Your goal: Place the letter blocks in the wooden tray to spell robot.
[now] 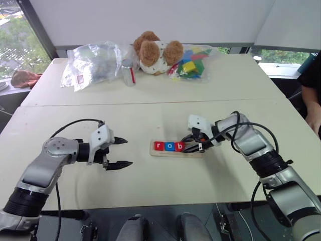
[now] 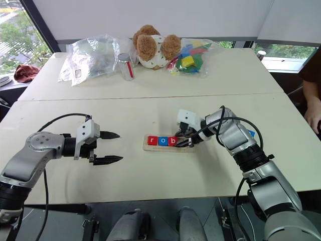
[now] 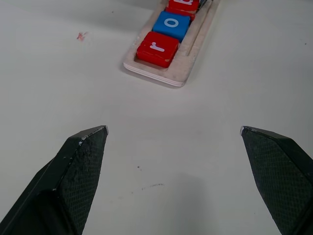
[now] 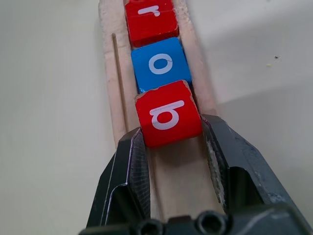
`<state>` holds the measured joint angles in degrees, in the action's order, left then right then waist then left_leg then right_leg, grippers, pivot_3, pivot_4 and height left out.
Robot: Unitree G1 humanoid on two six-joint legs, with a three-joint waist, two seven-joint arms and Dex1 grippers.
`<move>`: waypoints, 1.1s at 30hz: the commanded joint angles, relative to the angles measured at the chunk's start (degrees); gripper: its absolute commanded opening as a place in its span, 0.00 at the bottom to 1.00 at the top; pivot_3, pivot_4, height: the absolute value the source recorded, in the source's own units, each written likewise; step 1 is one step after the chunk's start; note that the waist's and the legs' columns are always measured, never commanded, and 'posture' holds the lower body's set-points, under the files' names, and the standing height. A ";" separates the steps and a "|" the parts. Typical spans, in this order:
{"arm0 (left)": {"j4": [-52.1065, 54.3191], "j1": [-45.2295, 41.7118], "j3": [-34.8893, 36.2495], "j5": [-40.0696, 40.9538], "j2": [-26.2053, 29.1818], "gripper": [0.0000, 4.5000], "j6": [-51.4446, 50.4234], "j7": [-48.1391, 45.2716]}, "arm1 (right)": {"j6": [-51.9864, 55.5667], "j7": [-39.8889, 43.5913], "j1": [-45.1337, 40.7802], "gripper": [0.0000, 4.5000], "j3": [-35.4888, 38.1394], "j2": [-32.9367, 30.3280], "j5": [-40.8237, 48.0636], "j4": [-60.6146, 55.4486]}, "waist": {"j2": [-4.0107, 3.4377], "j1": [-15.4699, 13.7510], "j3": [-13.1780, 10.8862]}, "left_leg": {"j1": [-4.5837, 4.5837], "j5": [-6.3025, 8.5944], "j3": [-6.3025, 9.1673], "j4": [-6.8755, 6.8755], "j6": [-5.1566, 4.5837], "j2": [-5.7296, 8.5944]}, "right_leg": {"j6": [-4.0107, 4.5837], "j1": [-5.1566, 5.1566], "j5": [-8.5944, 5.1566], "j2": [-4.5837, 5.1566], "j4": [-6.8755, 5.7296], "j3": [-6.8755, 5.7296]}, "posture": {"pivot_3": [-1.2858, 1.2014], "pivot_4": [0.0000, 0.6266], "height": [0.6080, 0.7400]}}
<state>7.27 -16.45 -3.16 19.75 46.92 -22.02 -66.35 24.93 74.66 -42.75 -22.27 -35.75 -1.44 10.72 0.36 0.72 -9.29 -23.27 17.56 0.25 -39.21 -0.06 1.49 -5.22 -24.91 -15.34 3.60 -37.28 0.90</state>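
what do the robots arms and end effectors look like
Both arms are silver-grey metal with black joint segments and loose black cables looping alongside. Each wrist carries a white housing. The left end effector and right end effector each have two black fingers, tapering to points, with a finely textured inner face.

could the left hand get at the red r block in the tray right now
Probably yes: the left hand is open and empty, bare table lies between it and the red r block, which sits at the wooden tray's near end, while the right hand grips the b block.
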 commanded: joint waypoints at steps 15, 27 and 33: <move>1.28 -0.88 0.40 -0.18 -1.01 1.00 0.55 0.84 | 2.38 -3.07 -0.71 0.26 0.32 3.53 0.83 -2.75 | 0.01 0.07 0.00 | 0.00 -0.01 0.00 0.00 0.01 0.00 | 0.00 -0.01 0.00 -0.01 -0.03 -0.01 | 0.52 0.24 1.00; -0.05 -1.66 0.17 -0.74 -1.42 1.00 1.08 1.01 | 3.42 -2.98 -1.56 0.99 1.16 3.92 1.95 -3.20 | 0.01 0.06 0.00 | 0.00 -0.01 0.00 0.00 0.02 0.00 | 0.00 0.00 0.00 -0.01 -0.03 -0.01 | 0.52 0.24 1.00; -0.83 -2.25 0.02 -1.24 -1.56 1.00 2.15 1.00 | 5.77 -7.26 -3.87 0.99 5.27 3.42 3.03 -3.89 | 0.01 0.07 0.00 | 0.00 -0.01 0.00 -0.01 0.02 0.00 | 0.00 -0.01 0.00 -0.01 -0.04 -0.02 | 0.52 0.24 1.00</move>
<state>6.12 -17.81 -3.52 18.84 45.41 -21.15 -65.35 29.99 69.24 -44.40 -20.78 -32.07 0.44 9.09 0.37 0.79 -9.29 -23.27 17.55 0.25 -39.21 -0.03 1.49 -5.22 -24.92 -15.34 3.59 -37.32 0.89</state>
